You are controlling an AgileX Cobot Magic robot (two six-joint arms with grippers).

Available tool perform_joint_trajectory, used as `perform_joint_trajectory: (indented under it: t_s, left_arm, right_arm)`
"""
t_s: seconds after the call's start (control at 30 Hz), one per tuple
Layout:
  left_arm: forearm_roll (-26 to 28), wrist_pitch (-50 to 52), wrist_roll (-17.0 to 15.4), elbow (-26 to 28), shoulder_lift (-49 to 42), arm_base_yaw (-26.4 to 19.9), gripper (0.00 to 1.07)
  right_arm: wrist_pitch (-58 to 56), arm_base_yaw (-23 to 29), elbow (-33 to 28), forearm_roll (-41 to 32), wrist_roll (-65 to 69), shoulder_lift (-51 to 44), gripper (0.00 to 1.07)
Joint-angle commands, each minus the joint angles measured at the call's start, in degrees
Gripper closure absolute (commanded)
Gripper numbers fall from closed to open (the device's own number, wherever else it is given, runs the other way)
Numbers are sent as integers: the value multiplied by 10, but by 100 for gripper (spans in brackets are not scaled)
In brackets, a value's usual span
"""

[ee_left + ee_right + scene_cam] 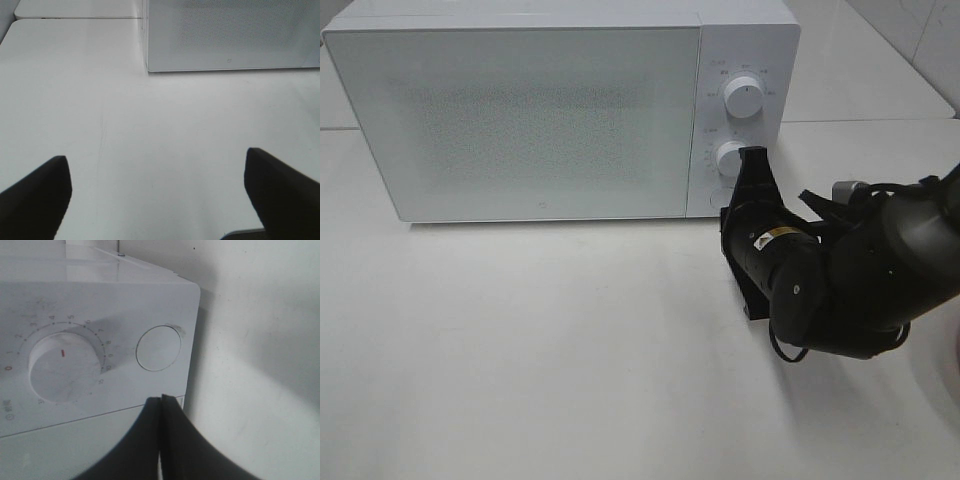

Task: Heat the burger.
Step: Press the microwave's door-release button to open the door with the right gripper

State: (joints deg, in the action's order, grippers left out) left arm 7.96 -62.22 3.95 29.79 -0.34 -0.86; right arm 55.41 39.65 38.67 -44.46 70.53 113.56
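Scanning exterior high: microwave (pixel 520 110) shut, burger not visible, maybe inside; right gripper (pixel 753 165) at lower knob (pixel 730 157). Left wrist: left gripper (pixel 155 165) spread wide, empty, over table (pixel 150 110). Right wrist: tips pressed together, near round button (pixel 158 348). Burger's heading and long axis: cannot tell. Likely soft, squashy; grip the bun sides gently.

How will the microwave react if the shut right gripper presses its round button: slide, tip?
Probably stays put: the microwave is a wide, low box sitting flat on the table, so tipping looks unlikely. The table looks smooth, so a hard push on the round button might slide it back.
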Motion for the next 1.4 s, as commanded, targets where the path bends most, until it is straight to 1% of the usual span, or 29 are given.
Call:
perform_joint_trajectory:
  t_s: [0.03, 0.23, 0.6, 0.83, 1.17, 1.4]
  left_arm:
    - [3, 8, 2, -2, -9, 2, 20]
    - [3, 8, 2, -2, -9, 2, 20]
    - [3, 8, 2, -2, -9, 2, 20]
    - [3, 8, 2, -2, -9, 2, 20]
    - [3, 8, 2, -2, -9, 2, 20]
    - [3, 8, 2, -2, -9, 2, 20]
  right_arm:
    - [-3, -12, 22, 2, 4, 11, 107]
    - [-13, -30, 54, 5, 11, 39, 107]
    - [-27, -44, 87, 13, 18, 58, 107]
    - [-34, -44, 109, 13, 21, 80, 107]
    - [-34, -44, 121, -1, 19, 91, 107]
    - [-23, -60, 121, 2, 21, 91, 107]
